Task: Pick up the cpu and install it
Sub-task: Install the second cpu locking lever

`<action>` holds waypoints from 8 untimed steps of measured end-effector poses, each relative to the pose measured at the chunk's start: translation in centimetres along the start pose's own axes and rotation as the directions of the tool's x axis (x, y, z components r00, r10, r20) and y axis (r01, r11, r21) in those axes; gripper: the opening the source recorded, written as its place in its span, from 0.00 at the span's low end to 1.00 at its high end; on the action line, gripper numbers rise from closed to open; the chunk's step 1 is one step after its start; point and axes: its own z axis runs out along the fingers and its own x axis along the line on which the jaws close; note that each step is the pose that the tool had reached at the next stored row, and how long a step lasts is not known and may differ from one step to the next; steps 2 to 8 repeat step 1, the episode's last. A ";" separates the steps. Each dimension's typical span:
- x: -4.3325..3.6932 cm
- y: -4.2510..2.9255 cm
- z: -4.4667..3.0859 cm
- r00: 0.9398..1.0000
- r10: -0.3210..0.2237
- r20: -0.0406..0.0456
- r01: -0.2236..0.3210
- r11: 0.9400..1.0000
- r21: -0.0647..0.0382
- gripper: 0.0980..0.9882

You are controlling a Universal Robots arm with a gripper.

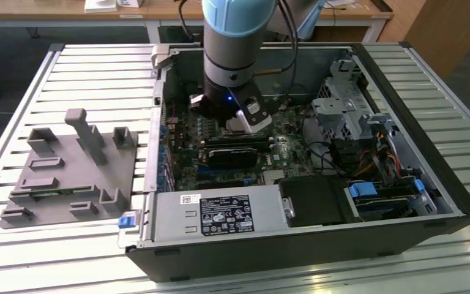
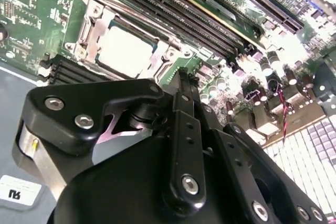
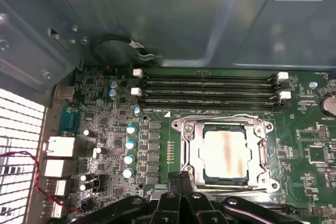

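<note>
The cpu (image 3: 226, 153) lies flat in its socket on the green motherboard, silvery top up, inside the metal socket frame (image 3: 185, 156). In the second wrist view the cpu (image 2: 126, 51) sits just beyond the fingertips. My gripper (image 3: 181, 178) hangs above the board beside the socket's corner, its two black fingers pressed together with nothing between them. The same gripper (image 2: 181, 74) looks shut from the side. In the exterior view the gripper (image 1: 247, 125) reaches down into the open computer case (image 1: 415, 159).
Memory slots (image 3: 210, 90) run along one side of the socket. A black rectangular module (image 1: 235, 153), a power supply (image 1: 218, 214) and a drive cage (image 1: 349, 104) crowd the case. A grey fixture with upright posts (image 1: 71, 165) stands at the exterior view's left on the slatted table (image 1: 96, 67).
</note>
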 end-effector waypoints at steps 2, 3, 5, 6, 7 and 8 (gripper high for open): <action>0.00 0.04 -0.13 1.000 0.000 0.000 0.000 1.000 0.000 0.01; 0.00 0.04 -0.13 1.000 0.000 0.000 0.000 1.000 0.000 0.01; 0.00 0.04 -0.13 1.000 0.000 0.000 0.000 1.000 0.000 0.01; 0.00 0.04 -0.13 1.000 0.000 0.000 0.000 1.000 0.000 0.01; 0.00 0.04 -0.13 1.000 0.000 0.000 0.000 1.000 0.000 0.01; 0.00 0.04 -0.13 1.000 0.000 0.000 0.000 1.000 0.000 0.01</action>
